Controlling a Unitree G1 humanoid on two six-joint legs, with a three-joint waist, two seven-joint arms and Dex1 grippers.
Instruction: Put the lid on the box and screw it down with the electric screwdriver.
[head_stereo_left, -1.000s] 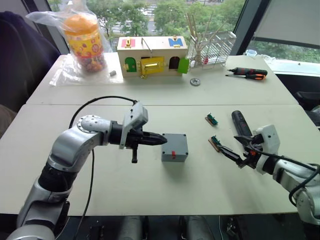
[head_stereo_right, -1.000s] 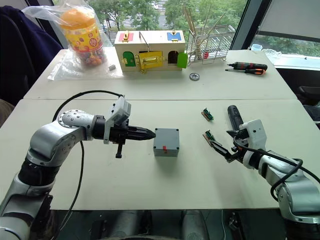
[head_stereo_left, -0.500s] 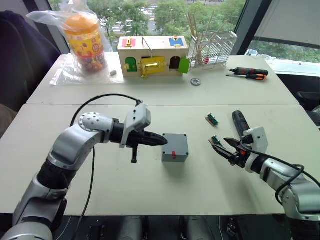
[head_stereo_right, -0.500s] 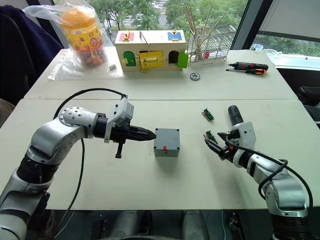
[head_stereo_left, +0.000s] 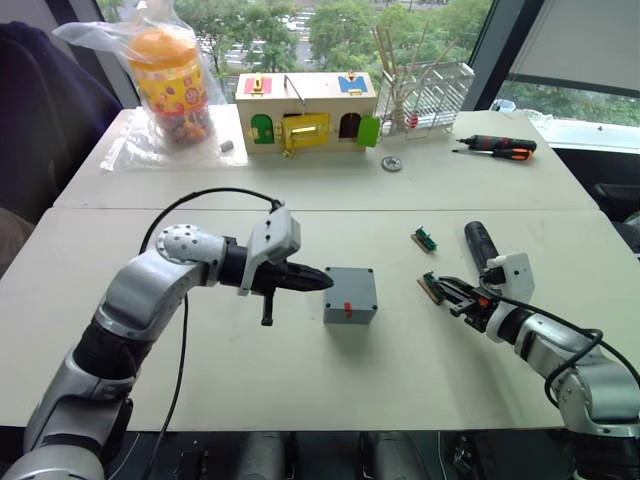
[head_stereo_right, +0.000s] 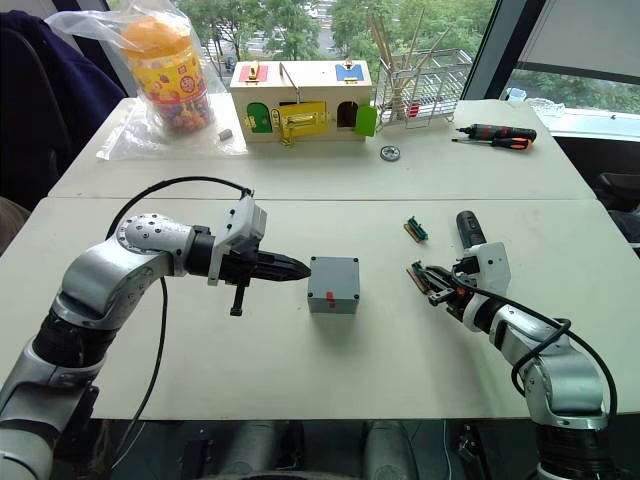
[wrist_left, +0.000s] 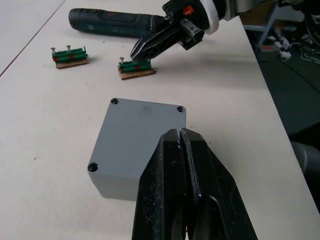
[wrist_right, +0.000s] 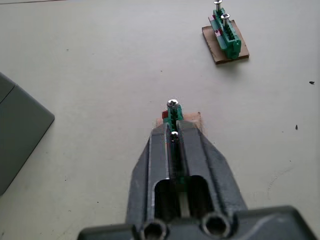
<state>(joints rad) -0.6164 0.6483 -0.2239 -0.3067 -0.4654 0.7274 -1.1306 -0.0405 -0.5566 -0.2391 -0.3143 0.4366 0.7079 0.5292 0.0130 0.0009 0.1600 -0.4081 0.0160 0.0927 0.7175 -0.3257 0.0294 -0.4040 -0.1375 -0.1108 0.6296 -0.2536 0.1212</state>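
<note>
The grey box (head_stereo_left: 349, 295) stands mid-table with its red mark facing me. Its flat top, with screw holes at the corners, looks like the lid (wrist_left: 142, 130) resting on it. My left gripper (head_stereo_left: 325, 281) is shut, empty, with its tips at the box's left upper edge. The black electric screwdriver (head_stereo_left: 478, 243) lies on the table to the right, beside my right wrist. My right gripper (wrist_right: 174, 131) is shut on a small green terminal block (wrist_right: 173, 114) with screws, mounted on a brown board that rests on the table.
A second green terminal block (head_stereo_left: 424, 239) lies farther back. At the far side are a wooden box with coloured doors (head_stereo_left: 305, 112), a bagged orange jar (head_stereo_left: 170, 75), a wire rack (head_stereo_left: 425, 95), a metal gear (head_stereo_left: 391, 164) and an orange-and-black hand screwdriver (head_stereo_left: 497, 147).
My right gripper moved left to the nearer green block and went from open to shut on it. The left arm and the box stayed put.
</note>
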